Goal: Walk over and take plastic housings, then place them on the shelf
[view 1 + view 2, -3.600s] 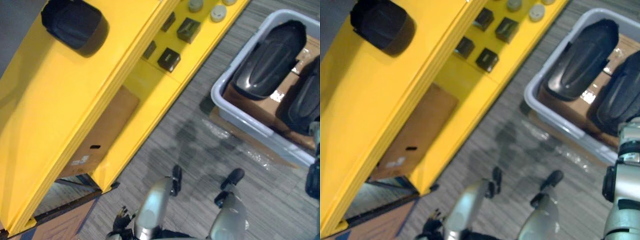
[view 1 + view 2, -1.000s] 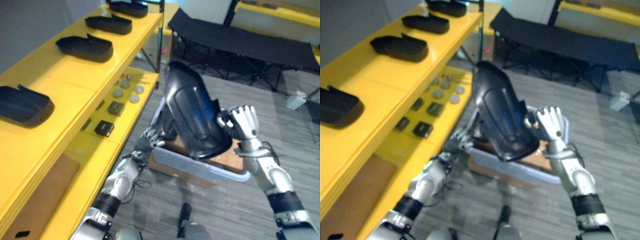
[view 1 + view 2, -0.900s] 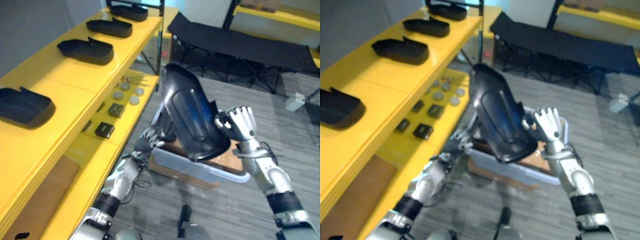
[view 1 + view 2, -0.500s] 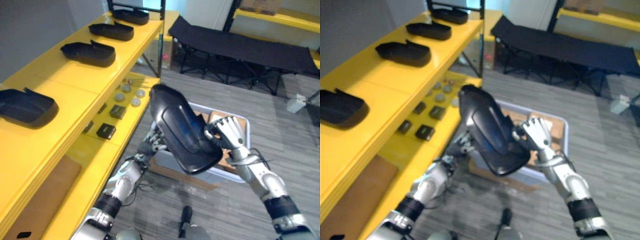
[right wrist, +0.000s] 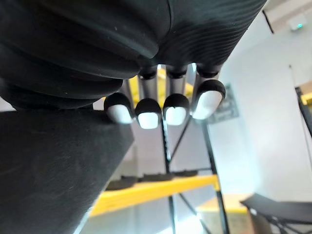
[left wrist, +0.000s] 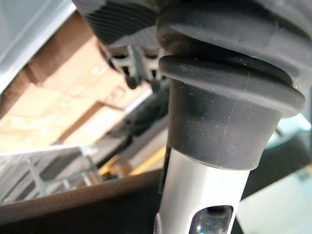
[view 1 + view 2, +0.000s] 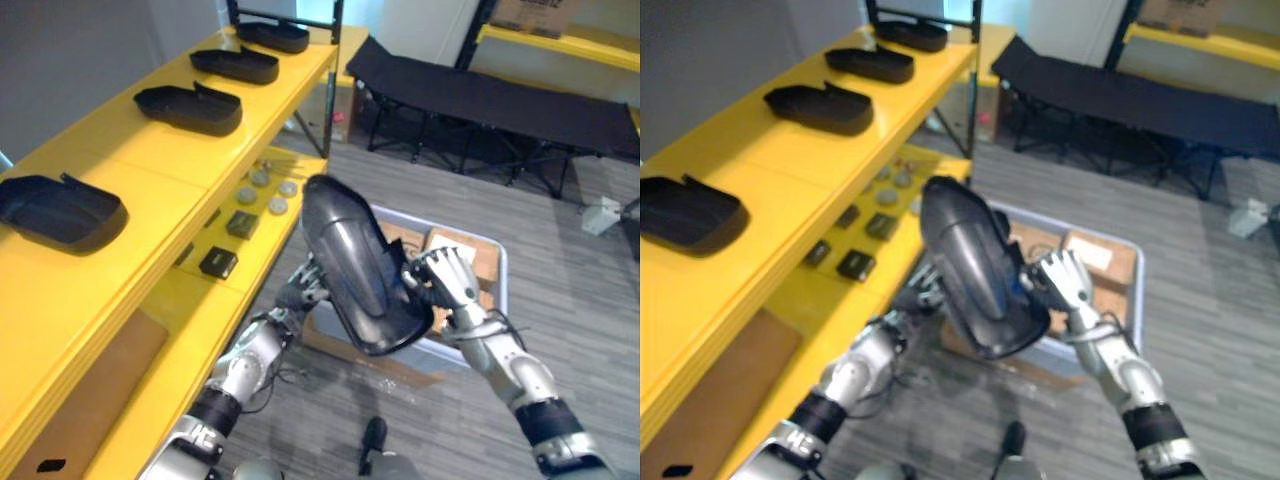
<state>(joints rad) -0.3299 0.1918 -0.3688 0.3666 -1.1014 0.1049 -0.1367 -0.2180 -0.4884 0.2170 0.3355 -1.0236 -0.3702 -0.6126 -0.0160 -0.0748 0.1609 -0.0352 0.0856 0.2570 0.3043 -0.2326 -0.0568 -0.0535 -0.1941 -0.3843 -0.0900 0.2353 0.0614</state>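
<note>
1. Plastic housings lie open side up in a row on the top board of the yellow shelf (image 7: 140, 160) at the left. There are four black shells: the nearest housing (image 7: 62, 210), the second housing (image 7: 190, 108), the third housing (image 7: 235, 65) and the farthest housing (image 7: 272, 35), each apart from its neighbour.
2. On the lower board sit small black boxes (image 7: 218, 263) and, farther along, grey discs (image 7: 265, 190). A cardboard sheet (image 7: 85, 395) lies on the level below.
3. The left hand (image 7: 305, 288) reaches up from the lower left and meets the left rear side of the held housing. It is partly hidden behind the shell, but its fingers are spread and do not grasp it.
4. The held housing (image 7: 360, 265) is glossy black and stands tilted in the air between the two hands. It is right of the shelf and above the near side of the grey bin.
5. The right hand (image 7: 452, 285) lies against the housing's right side. Its fingers (image 5: 170, 108) are closed on the shell's edge.
6. The grey bin (image 7: 501, 285) stands on the floor behind the hands, with cardboard pieces (image 7: 455, 245) inside.
7. Farther back stands a black folding cot (image 7: 500, 95), and at the upper right a second yellow shelf (image 7: 560, 40) carries a cardboard box (image 7: 525, 12).
</note>
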